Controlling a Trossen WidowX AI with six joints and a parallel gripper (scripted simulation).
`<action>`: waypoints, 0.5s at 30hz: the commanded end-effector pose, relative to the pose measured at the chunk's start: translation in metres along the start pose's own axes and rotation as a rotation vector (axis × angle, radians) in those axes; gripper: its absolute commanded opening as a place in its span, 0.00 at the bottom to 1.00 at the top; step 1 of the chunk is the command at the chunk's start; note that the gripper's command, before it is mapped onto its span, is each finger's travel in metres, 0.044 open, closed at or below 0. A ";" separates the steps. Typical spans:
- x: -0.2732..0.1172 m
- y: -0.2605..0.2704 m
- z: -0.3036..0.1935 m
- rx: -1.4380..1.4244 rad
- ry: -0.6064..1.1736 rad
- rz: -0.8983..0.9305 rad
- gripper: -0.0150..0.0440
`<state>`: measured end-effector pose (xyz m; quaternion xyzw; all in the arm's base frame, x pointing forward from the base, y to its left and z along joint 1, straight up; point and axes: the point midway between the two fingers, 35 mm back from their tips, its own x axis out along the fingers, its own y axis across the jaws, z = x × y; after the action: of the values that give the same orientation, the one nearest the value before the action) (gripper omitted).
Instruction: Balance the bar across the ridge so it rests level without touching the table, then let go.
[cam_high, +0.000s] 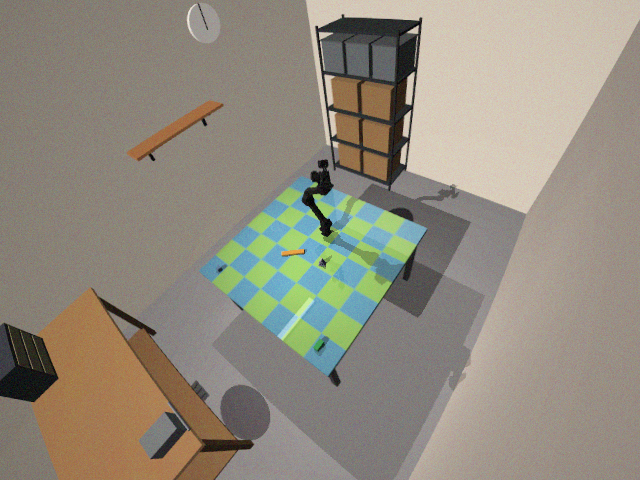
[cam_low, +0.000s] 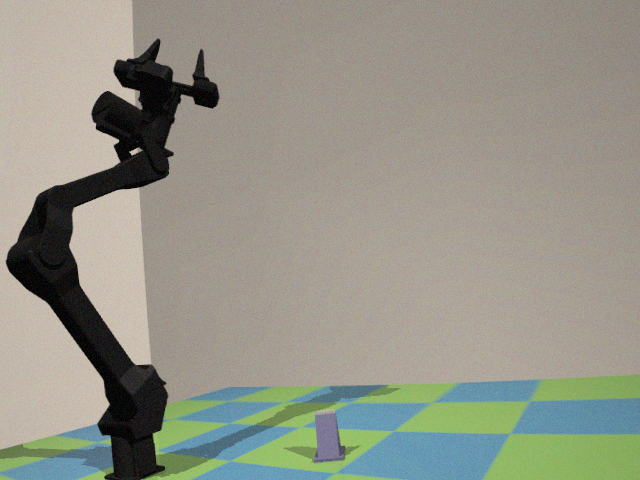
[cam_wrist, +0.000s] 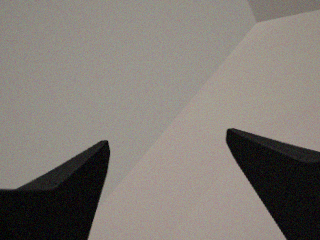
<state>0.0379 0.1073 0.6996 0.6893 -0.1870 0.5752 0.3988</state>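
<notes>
The black two-fingered jaws stand nearly wide open, raised high above the bench, with nothing between them and touching nothing. The top view shows the orange, straight bar lying on the blue-and-green checked surface, apart from the small purple ridge; the exterior view shows the ridge upright but no bar. The wrist view shows only fingers against pale, plain surfaces.
</notes>
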 end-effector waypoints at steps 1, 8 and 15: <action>0.000 0.000 0.000 -0.002 0.001 -0.001 0.89; 0.001 -0.024 -0.016 -0.094 0.053 -0.054 0.79; 0.001 -0.062 -0.030 -0.233 0.114 -0.139 0.79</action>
<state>0.0557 0.1512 0.6876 0.6369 -0.1854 0.5631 0.4929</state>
